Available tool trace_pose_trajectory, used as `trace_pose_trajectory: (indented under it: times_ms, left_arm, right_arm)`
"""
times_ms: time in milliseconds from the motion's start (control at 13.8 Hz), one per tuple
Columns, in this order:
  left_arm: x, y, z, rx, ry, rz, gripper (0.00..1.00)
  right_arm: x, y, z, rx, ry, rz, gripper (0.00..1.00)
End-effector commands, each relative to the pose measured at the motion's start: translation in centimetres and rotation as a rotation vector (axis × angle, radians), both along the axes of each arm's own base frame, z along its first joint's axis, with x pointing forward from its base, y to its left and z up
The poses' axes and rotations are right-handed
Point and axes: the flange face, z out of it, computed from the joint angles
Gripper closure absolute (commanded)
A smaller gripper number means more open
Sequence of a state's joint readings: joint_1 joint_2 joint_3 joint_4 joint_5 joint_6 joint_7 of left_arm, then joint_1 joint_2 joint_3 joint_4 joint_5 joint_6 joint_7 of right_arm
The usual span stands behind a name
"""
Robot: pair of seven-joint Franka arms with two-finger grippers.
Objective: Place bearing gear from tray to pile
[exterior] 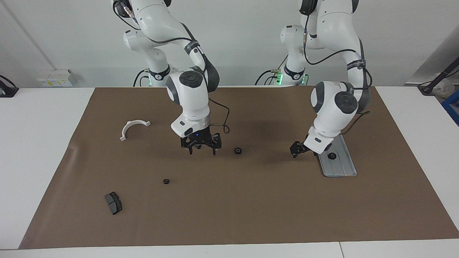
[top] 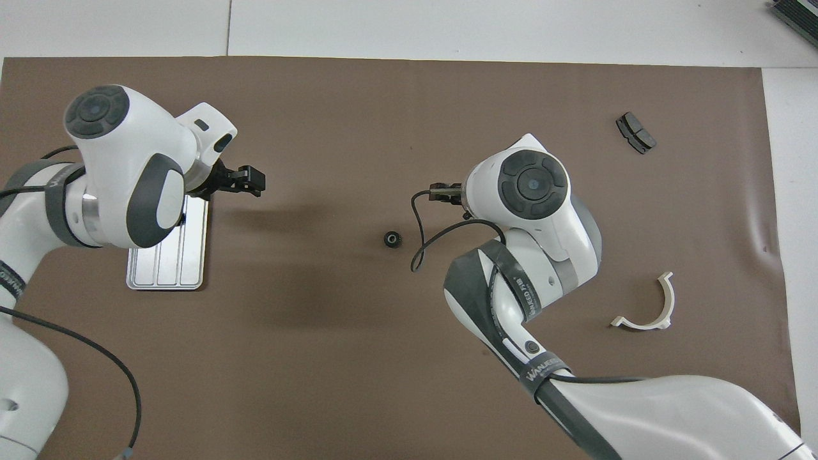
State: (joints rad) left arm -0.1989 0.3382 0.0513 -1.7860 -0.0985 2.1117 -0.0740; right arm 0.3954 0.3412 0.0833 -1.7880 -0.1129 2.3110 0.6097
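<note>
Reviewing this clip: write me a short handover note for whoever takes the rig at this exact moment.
Right gripper: open, empty, low over the mat near its middle.
Left gripper: over the mat beside the tray, carrying nothing visible.
One bearing gear sits on the tray.
A second gear lies on the mat between the two grippers; a third lies nearer the pile, between the right gripper and the brake pad.
Left to do: move the tray gear, and probably the mid-mat one, to the pile.
</note>
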Motion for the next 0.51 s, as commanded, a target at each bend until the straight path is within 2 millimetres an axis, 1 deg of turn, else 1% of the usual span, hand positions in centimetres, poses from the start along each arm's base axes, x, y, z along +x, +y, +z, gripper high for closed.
trace_pose_trajectory:
  times_ms: [0, 72, 144, 217, 289, 361, 433]
  left_arm:
    - [-0.3, 4.6, -0.1, 0.003, 0.006, -0.054, 0.0]
    - [-0.1, 6.7, -0.1, 0.003, -0.001, -0.049, 0.01]
    - [0.0, 8.6, -0.2, 0.004, -0.007, -0.054, 0.02]
    - [-0.2, 10.4, -0.8, 0.006, -0.015, -0.051, 0.04]
    - [-0.4, 11.3, -1.3, 0.009, -0.041, -0.043, 0.04]
    - [-0.8, 11.6, -2.3, 0.015, -0.067, -0.033, 0.05]
    - [-1.2, 11.8, -3.4, 0.019, -0.083, -0.027, 0.07]
  right_arm:
    - [-2.0, 3.6, -0.6, 0.034, 0.032, 0.016, 0.0]
    - [-2.2, 5.1, -1.5, 0.033, 0.039, 0.032, 0.0]
    - [-2.0, 6.6, -1.8, 0.038, 0.038, 0.041, 0.0]
    - [-1.5, 7.9, -2.7, 0.037, 0.039, 0.04, 0.0]
    - [-1.0, 9.1, -3.8, 0.033, 0.038, 0.046, 0.0]
    - [-0.6, 10.6, -4.2, 0.038, 0.035, 0.052, 0.0]
    - [-0.6, 11.4, -4.8, 0.026, 0.053, 0.058, 0.0]
